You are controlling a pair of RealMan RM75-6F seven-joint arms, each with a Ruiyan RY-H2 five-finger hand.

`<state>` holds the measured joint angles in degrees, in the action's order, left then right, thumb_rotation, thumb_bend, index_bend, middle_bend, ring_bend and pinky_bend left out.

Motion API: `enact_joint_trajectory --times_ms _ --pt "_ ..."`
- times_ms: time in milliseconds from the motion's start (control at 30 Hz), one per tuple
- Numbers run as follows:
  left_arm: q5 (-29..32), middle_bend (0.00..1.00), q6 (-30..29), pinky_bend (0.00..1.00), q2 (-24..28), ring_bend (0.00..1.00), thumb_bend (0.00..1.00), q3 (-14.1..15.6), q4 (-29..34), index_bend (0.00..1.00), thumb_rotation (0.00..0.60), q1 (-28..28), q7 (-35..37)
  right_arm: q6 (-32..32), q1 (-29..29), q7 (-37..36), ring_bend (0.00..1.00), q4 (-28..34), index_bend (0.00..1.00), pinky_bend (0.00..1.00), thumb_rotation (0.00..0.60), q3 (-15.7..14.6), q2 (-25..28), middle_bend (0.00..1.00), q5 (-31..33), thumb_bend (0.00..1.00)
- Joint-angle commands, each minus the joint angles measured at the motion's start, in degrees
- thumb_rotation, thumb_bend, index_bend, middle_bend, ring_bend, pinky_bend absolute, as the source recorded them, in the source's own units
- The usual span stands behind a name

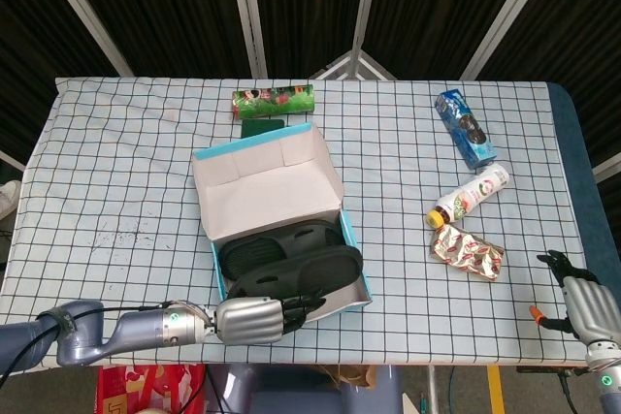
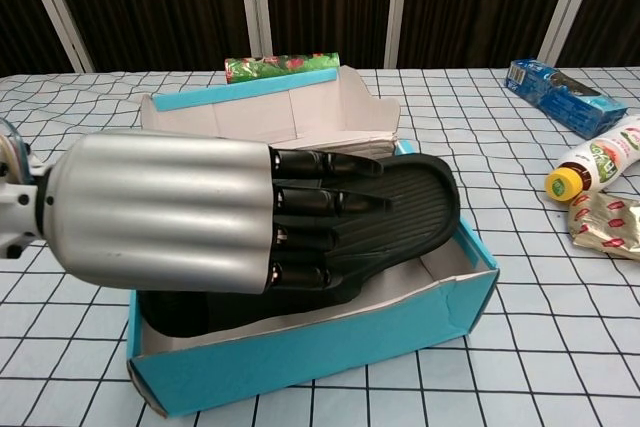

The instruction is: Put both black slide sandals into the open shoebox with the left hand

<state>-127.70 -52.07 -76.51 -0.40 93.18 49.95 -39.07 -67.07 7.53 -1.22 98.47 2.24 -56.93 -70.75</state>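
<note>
Left hand [image 2: 170, 212] at the near edge of the open shoebox [image 1: 344, 225], dark fingers [image 2: 320, 217] laid flat on the upper black sandal [image 1: 310, 269]; grip underneath cannot be told. This sandal is above the box, just in front of the second sandal [image 1: 277, 242] inside. Right hand [image 1: 580, 305], fingers apart, holds nothing, at the surface's [image 1: 126, 172] near right corner.

Even, bright overhead lighting; shadows soft and short. Background beyond table [image 1: 116, 172] dark. Chest view: left hand [image 2: 170, 212] close, slightly soft, with streak glare along its silver shell. Head view sharp.
</note>
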Motion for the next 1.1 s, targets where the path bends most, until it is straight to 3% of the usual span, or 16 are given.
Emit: enact_joint_trajectory --times_ms 33,433,867,967,1100 --pt "0.45 0.46 -0.04 0.00 -1.63 0.00 0.38 0.77 -1.45 0.48 0.600 0.29 1.01 0.07 0.04 0.12 0.23 0.01 0.18 0.16 0.600 -0.02 0.00 0.11 0.10 0.29" --pt "1.43 0.46 -1.53 0.00 -5.34 0.00 0.38 5.37 -5.85 0.48 0.600 0.59 6.53 0.46 0.21 0.44 0.23 -0.05 0.18 0.16 0.600 0.11 -0.01 0.11 0.91 0.29" --pt "4.43 0.42 0.69 0.00 -7.96 0.00 0.38 7.25 -8.84 0.45 0.600 1.53 9.44 0.72 0.41 1.42 0.23 0.16 0.18 0.16 0.600 0.07 -0.14 0.11 1.45 0.29" --pt "5.34 0.38 1.18 0.00 -8.47 0.00 0.35 6.93 -9.22 0.38 0.600 1.76 9.27 0.84 0.49 1.60 0.23 0.15 0.18 0.16 0.600 0.10 -0.19 0.11 1.65 0.29" --pt "6.69 0.18 1.02 0.00 -8.06 0.00 0.31 5.40 -8.98 0.19 0.600 1.63 6.96 0.71 0.47 1.64 0.23 0.22 0.17 0.16 0.600 0.13 -0.19 0.11 1.67 0.29"
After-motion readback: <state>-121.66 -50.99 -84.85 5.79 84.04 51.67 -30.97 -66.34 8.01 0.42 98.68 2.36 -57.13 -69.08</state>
